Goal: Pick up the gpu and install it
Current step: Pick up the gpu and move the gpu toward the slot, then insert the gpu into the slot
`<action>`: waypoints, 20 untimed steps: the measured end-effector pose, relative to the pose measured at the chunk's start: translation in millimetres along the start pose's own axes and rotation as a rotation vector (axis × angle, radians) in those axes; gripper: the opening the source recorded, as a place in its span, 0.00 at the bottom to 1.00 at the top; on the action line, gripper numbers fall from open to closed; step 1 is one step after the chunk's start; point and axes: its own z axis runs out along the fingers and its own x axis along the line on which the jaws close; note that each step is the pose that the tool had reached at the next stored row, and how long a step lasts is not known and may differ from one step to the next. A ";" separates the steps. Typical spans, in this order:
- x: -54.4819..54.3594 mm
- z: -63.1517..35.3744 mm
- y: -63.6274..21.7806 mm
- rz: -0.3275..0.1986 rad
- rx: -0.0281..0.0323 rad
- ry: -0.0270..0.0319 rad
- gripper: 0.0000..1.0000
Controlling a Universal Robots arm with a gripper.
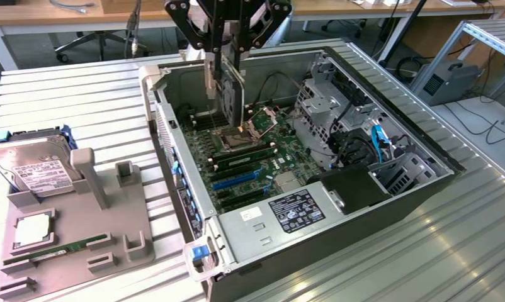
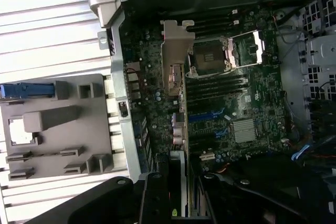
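Exterior view: the tool is clenched on the top edge of the graphics card. The card hangs upright inside the open computer case, near its far wall and above the motherboard. The case lies mid-counter.

Wrist view: the card runs edge-on from the tool, with its silver bracket over the board. It looks stiff and light but fragile, and is best gripped on the cooler block or bare edges, never on the contacts.
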 end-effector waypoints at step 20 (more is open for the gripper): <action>-97.3 57.1 28.4 0.000 0.0028 -0.0004 0.27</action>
